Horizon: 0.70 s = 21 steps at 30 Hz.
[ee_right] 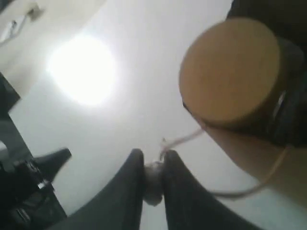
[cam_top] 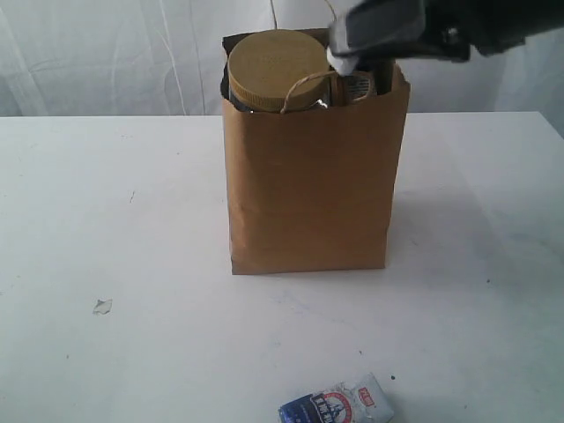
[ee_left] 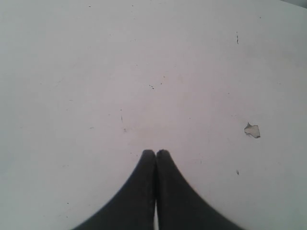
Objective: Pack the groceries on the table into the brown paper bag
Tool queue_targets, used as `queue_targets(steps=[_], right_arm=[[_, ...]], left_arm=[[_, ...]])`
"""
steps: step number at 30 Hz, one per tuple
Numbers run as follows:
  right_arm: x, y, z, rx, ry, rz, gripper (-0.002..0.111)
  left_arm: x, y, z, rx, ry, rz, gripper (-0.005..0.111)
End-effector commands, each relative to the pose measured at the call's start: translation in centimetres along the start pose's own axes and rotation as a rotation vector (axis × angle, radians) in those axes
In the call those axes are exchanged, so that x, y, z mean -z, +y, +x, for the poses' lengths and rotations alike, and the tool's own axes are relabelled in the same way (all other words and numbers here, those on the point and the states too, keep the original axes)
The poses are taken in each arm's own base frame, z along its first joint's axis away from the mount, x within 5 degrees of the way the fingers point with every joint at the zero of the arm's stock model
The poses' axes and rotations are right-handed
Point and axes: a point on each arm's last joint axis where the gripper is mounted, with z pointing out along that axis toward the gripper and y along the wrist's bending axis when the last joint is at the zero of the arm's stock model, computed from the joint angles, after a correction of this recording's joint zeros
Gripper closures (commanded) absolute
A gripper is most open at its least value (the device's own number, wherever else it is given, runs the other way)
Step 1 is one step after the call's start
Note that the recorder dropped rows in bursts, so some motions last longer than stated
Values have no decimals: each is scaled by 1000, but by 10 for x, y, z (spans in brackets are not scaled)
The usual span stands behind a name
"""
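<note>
My right gripper (ee_right: 152, 160) pinches a small whitish lump (ee_right: 153, 189) (I cannot tell what) above the brown paper bag (cam_top: 308, 194); I should clear its handle (cam_top: 304, 88). My left gripper (ee_left: 156, 153), clenched empty, must open for the small blue-white packet (cam_top: 339, 407) on the table (cam_top: 106, 203).

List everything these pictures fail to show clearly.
- Exterior view: the paper bag hides with its walls everything below the jar lid.
- Exterior view: the bottom edge cuts off the blue-white packet; its print is too small to read.
- Right wrist view: the pale lump pinched in the right gripper is blurred, unidentifiable.
</note>
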Motion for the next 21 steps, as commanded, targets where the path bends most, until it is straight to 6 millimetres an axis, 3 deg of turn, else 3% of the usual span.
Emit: queue_targets(steps=[1,5,8,13,16,21], right_arm=[[-16,-5,-29,-3,-237,-122,95],[-39,-43,-46,55,-389,63,95],[-62,-71,-44,5,-373,149,95],[-81,-106,-42,48,-384,322,95],[-92,-116,-38,26,-357,333,95],[-105,-114,-27,22,-261,219,88]], left_arm=[[0,0,3,1,23,4,107],[0,0,3,1,23,4,107],[0,0,3,1,23,4,107],[0,0,3,1,23,4,107],[0,0,3,1,23,4,107],[0,0,3,1,23,4,107]])
